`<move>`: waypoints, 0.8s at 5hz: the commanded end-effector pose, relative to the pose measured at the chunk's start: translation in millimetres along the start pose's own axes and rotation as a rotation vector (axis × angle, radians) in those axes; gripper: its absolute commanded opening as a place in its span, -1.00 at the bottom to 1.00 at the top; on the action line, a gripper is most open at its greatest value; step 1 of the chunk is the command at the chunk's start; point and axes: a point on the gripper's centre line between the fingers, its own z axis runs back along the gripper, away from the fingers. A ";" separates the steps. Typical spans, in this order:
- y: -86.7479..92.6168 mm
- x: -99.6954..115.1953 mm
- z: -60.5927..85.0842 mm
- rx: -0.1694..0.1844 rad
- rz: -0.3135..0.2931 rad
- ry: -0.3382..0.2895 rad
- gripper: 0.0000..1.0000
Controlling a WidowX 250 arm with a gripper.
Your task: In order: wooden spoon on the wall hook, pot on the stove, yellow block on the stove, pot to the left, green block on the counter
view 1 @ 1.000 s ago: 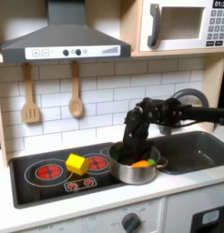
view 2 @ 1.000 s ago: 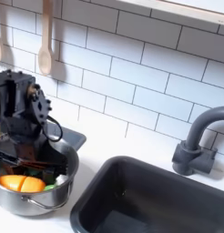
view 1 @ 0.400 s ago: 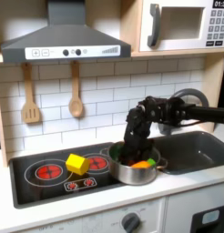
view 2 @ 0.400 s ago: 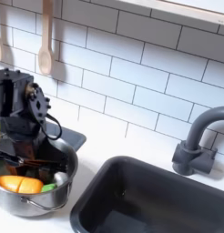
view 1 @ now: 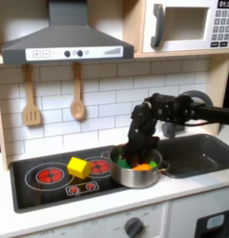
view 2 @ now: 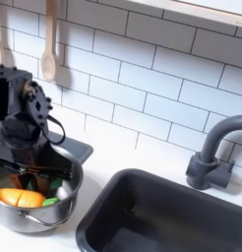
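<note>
The silver pot (view 1: 142, 173) stands on the right end of the black stove (view 1: 42, 177). It holds a green block (view 2: 51, 202) and an orange piece (view 2: 19, 198). My black gripper (view 1: 135, 158) reaches down over the pot's back rim, and its fingertips (view 2: 32, 182) are low inside the pot (view 2: 39, 215). The jaws do not grip the rim. The yellow block (view 1: 79, 167) lies on the stove between the burners. The wooden spoon (view 1: 77, 94) hangs on the tiled wall, and the second exterior view has the same spoon (view 2: 49, 39) at its upper left.
A wooden spatula (view 1: 31, 100) hangs left of the spoon. The dark sink (view 1: 198, 153) with its grey faucet (view 2: 213, 156) lies right of the pot. White counter (view 2: 113, 153) runs between stove and sink. A range hood (view 1: 65, 42) and a microwave (view 1: 186, 26) sit overhead.
My gripper has risen slightly over the pot's back rim. The pot, the yellow block and the spoon stay where they were.
</note>
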 end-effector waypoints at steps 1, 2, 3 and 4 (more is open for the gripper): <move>-3.3 8.8 9.7 -0.016 0.005 -0.034 -1.00; -3.7 8.0 6.5 -0.035 -0.012 0.001 -1.00; -5.6 5.4 5.0 -0.038 -0.043 0.033 1.00; -4.6 0.5 -10.1 -0.031 -0.040 0.070 1.00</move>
